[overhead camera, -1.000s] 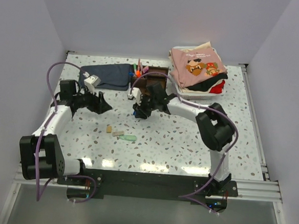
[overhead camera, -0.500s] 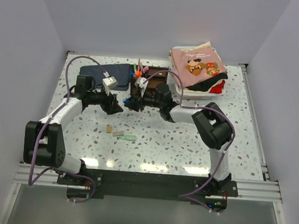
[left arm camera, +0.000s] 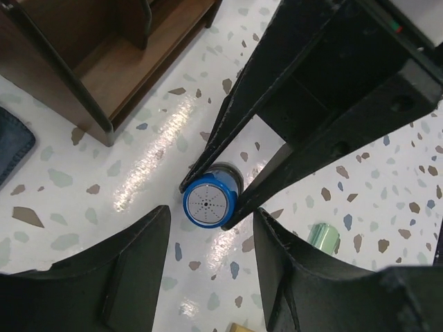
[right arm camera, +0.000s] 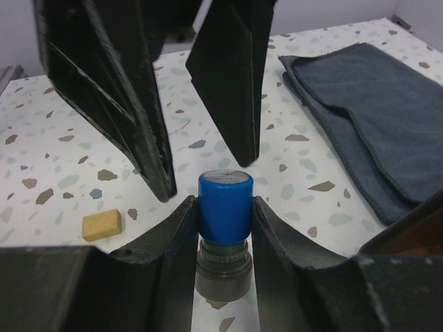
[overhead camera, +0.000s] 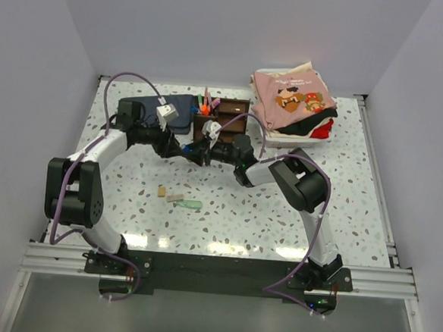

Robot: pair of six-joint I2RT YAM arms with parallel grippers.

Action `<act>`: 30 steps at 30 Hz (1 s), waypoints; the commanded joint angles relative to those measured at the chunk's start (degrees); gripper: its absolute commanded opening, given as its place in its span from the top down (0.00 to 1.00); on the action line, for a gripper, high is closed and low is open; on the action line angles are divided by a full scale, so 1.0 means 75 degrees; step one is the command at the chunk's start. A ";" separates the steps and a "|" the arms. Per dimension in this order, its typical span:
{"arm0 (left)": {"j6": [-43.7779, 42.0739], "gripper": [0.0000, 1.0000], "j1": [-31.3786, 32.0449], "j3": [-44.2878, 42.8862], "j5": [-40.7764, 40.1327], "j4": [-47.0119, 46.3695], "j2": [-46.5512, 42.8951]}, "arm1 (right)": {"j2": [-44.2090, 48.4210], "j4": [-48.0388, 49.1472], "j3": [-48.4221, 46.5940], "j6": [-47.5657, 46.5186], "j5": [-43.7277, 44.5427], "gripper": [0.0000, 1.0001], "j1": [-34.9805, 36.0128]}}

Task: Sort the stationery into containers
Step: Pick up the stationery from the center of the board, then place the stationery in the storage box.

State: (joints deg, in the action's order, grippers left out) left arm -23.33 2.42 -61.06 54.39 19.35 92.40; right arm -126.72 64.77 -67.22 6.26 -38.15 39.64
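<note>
Left gripper (left arm camera: 211, 225) advanced to meet right gripper (right arm camera: 225, 211); left spread, empty; right pinching blue-capped bottle (left arm camera: 208, 205), partly hidden in top view.

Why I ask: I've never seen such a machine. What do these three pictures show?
The machine is two robot arms, left and right, bolted at a table's near edge. The wide picture looks down from above and behind them. The other two come from a camera on each wrist. The right pincer grips a small blue-capped bottle by its cap. The left pincer faces it, open and empty. On the table lie a tan eraser, a green tube-shaped thing, a dark blue cloth, a brown wooden organiser holding pens, and a pile of clothes.
</note>
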 commanded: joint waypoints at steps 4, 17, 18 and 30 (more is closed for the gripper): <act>0.0228 0.48 0.0193 -0.0601 0.0470 0.0396 0.0874 | 0.0255 0.1394 0.0501 -0.0753 0.0095 0.90 0.0141; 0.0334 0.61 0.0674 -0.0789 0.0857 0.0572 0.1145 | 0.0407 0.1325 0.0654 -0.1210 0.0130 0.91 0.0141; 0.0334 0.62 0.0686 -0.0777 0.0880 0.0572 0.1156 | 0.0419 0.1301 0.0654 -0.1210 0.0130 0.91 0.0152; 0.0134 0.57 0.0932 -0.1000 0.1103 0.1205 0.1567 | 0.0466 0.1161 0.0631 -0.1526 0.0188 0.91 0.0223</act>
State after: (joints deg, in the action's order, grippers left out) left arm -21.89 6.11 -67.83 57.56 25.41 103.83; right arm -126.69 67.20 -61.54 -2.20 -37.26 39.88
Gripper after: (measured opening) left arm 0.427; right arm 0.346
